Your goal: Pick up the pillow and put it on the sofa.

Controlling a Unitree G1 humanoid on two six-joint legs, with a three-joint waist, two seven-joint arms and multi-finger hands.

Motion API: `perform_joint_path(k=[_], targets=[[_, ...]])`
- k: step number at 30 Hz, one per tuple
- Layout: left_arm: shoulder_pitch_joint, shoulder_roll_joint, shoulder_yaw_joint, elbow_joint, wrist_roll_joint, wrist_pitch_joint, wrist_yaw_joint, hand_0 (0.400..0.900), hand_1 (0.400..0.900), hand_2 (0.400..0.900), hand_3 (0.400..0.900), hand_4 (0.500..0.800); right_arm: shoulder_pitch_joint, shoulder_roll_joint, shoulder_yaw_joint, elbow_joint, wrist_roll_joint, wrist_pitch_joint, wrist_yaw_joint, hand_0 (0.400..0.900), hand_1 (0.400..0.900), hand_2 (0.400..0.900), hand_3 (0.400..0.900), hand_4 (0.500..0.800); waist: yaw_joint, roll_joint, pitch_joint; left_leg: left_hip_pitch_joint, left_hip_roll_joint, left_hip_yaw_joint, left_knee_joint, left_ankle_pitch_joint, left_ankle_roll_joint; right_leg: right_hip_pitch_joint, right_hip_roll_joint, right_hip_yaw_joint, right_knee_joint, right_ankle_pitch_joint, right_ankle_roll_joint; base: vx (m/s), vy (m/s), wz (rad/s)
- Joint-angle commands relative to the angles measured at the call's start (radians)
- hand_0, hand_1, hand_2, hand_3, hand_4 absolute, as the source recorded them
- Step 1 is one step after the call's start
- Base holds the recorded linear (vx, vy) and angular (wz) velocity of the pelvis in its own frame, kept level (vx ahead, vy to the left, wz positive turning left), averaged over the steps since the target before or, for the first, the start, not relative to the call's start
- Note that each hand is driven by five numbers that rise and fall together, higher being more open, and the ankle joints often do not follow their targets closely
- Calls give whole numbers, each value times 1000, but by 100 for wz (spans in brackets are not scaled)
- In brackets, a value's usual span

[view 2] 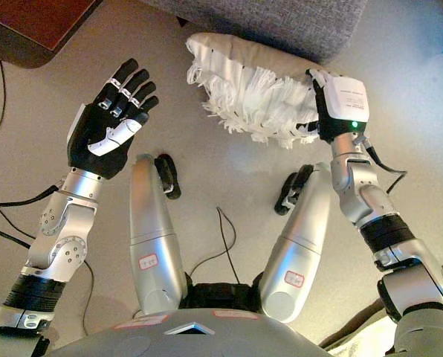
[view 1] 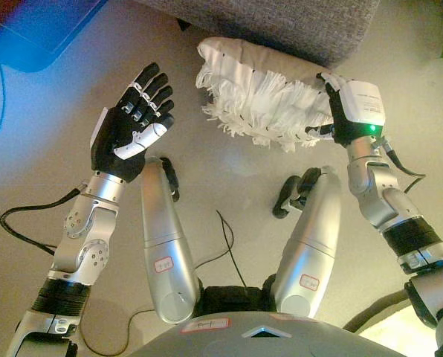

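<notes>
A white pillow (view 1: pixel 260 100) with a shaggy fringe of white strips lies on the pale floor (view 1: pixel 50 104), pressed up against the lower front edge of a grey fabric sofa (view 1: pixel 281 21) that runs along the far side of the view; its smooth beige-white top faces the sofa and the fringed side faces the robot. The pillow is still on the floor, not on the sofa seat. The right hand (view 1: pixel 339 111) is at the pillow's right end, touching it, with its back turned toward the camera; its fingers reach into the fringe and are hidden there, so it cannot be told whether they are closed on the cloth or only resting against it. The left hand (view 1: pixel 132 123) is raised over the floor to the left of the pillow, near its left end but clearly apart from it, palm facing the pillow, fingers straight and slightly spread, with the white-covered thumb lying across the palm; it holds nothing. In the far left corner of the right eye view the corner of a dark reddish-brown piece of furniture (view 2: pixel 36 26) stands on the floor, well apart from the pillow and beside the sofa's left end.
</notes>
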Motion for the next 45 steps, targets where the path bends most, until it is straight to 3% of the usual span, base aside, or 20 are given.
perform_joint_path(k=[1, 10, 18, 24, 25, 37, 45], targets=[[-60, -14, -2, -100, -9, -73, -19, 900, 900, 900, 900, 800, -120, -27, -18, 42, -71, 26, -92, 900, 900, 900, 900, 800, 34, 52, -35, 83, 38, -103, 206, -260, 84, -59, 6, 47, -29, 67, 45, -16, 3, 7], [-118, -11, -40, -92, -1, -91, 14, 900, 900, 900, 900, 800, -239, -47, 31, 132, -36, 81, -90, 900, 900, 900, 900, 800, 51, 60, -21, 1, 18, -134, 326, -307, 81, -153, 21, 88, 118, 2, 35, -37, 23, 3], [-176, -20, -63, -83, 18, -70, 45, 900, 900, 900, 900, 800, -360, -45, 101, 209, 41, 111, 26, 900, 900, 900, 900, 800, 65, 69, -9, -83, 1, -154, 434, -331, 83, -238, 31, 133, 230, -27, 20, -42, 20, 3], [-209, -27, -71, -69, 28, -48, 56, 900, 900, 900, 900, 800, -434, -23, 145, 267, 121, 144, 77, 900, 900, 900, 900, 800, 75, 78, -7, -106, -14, -147, 460, -334, 94, -259, 26, 133, 240, -20, 11, -8, 10, 7], [-216, -31, -71, -68, 29, -38, 60, 900, 900, 900, 900, 800, -446, -17, 152, 274, 128, 149, 84, 400, 400, 400, 400, 500, 77, 79, -7, -108, -15, -146, 460, -334, 96, -260, 24, 132, 238, -17, 9, 11, 2, 6], [-198, -46, -43, -75, 42, 23, 43, 900, 900, 900, 900, 800, -414, 18, 109, 221, 177, 169, 156, 400, 400, 400, 400, 500, 75, 81, -16, -50, -7, -127, 404, -320, 97, -199, 1, 119, 155, 24, 10, 35, 6, 2], [-166, -43, -23, -63, 35, 32, 67, 900, 900, 900, 900, 800, -329, 46, 28, 119, 219, 98, 100, 400, 400, 400, 400, 500, 63, 69, -24, 44, 8, -105, 309, -299, 96, -95, -2, 79, 33, 53, 15, 54, 8, -5]])
